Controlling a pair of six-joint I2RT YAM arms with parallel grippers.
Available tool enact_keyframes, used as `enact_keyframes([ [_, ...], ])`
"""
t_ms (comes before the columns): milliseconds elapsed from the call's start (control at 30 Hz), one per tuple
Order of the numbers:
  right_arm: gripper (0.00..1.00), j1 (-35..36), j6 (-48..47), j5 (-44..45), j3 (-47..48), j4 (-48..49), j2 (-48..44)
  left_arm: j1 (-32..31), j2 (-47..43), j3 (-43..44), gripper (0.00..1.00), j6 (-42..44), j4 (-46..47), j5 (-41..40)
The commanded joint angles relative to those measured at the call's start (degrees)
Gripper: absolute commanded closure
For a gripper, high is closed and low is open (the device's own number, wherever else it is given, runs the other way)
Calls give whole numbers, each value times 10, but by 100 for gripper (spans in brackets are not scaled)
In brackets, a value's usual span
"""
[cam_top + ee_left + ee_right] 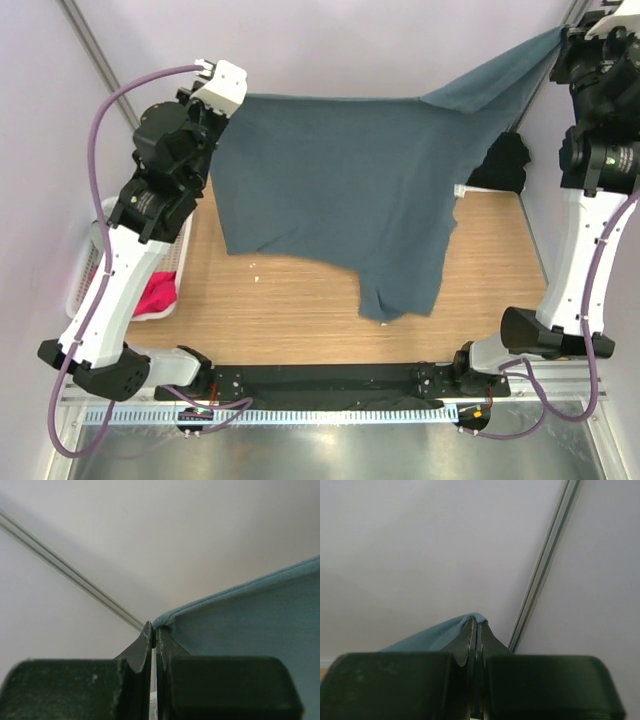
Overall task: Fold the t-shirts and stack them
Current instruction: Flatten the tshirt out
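Observation:
A slate blue-grey t-shirt [340, 190] hangs spread in the air over the wooden table [300, 310], stretched between both arms. My left gripper [236, 100] is shut on its top left corner; in the left wrist view the hem [250, 615] runs off to the right from the pinched jaws [154, 630]. At the top right, my right gripper [563, 35] is shut on the other corner, where cloth [430, 637] wraps over the closed tips [477, 622]. The shirt's lower end droops to the tabletop near the middle. A black t-shirt [503, 160] lies bunched at the table's right rear. A bright pink t-shirt [158, 292] sits in the basket.
A white slatted basket [85, 270] stands on the table at its left edge, partly behind the left arm. Both arm bases and a black rail [320, 385] line the near edge. Pale walls with a metal strip [545, 565] close in behind.

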Motion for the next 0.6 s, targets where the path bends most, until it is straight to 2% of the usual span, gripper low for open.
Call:
enact_keyframes([
  [0,99,-3,-15,19,61,67,-74,5,-38,61,100,1,43,-26],
  [333,99,-3,-41,9,30,40,-202,7,-134,35,100,-20,-9,7],
  [567,99,-3,-64,21,45,37,-236,12,-154,61,100,-28,-26,7],
])
